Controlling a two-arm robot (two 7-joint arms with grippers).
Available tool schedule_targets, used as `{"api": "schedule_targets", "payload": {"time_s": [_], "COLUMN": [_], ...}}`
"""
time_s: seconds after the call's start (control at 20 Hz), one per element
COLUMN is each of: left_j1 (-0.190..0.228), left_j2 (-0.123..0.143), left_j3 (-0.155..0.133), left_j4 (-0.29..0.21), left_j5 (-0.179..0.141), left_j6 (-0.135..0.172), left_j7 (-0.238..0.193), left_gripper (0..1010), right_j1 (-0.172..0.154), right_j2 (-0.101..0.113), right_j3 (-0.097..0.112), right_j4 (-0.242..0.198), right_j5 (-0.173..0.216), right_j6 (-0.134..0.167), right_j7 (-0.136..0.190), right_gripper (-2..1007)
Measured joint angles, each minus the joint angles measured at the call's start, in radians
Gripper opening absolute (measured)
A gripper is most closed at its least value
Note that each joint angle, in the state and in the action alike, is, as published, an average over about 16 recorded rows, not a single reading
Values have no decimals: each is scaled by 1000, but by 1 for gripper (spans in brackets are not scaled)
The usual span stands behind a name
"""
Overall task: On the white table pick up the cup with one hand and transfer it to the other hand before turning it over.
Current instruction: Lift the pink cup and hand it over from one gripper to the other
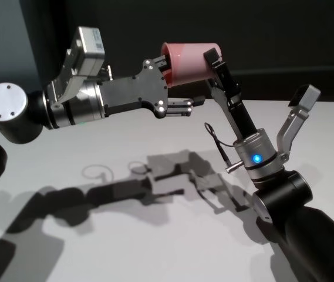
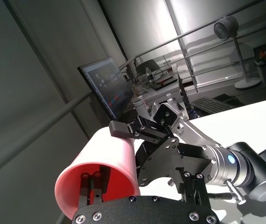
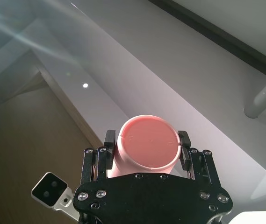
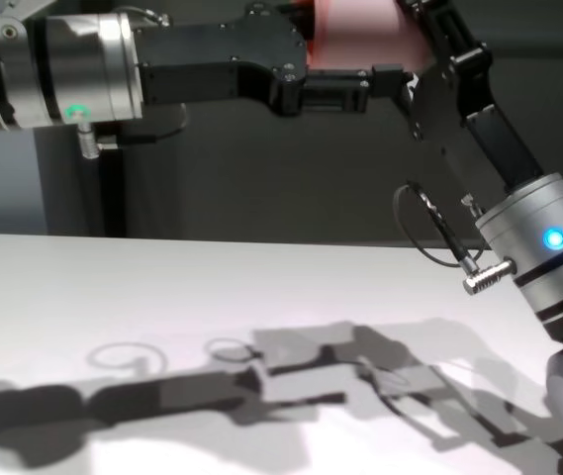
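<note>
Cup (image 1: 189, 61) hung high above the white bench (image 1: 155, 235), lying on its side, long axis running from the left gripper (image 1: 175, 88) toward the right gripper (image 3: 144, 149). Right fingers (image 3: 184, 140) clamped its closed base end; left fingers (image 1: 181, 107), one inside the empty mouth, stood parted, gripping nothing.

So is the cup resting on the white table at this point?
No, the cup is held in the air well above the white table, clamped between the fingers of the right gripper.
</note>
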Motion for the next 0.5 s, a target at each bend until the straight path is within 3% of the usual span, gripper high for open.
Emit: {"api": "schedule_targets", "payload": {"time_s": [0.5], "left_j1": [47], "left_j2": [59], "left_j3": [-23], "left_j4": [-58], "left_j5": [2], "left_j6": [-8], "left_j7": [36], "left_gripper": [987], "right_j1": [0], "right_j2": [0], "right_j3": [0], "right_j4": [0], "right_j5": [0], "right_j6": [0], "right_j7": [1], "right_gripper": [774]}}
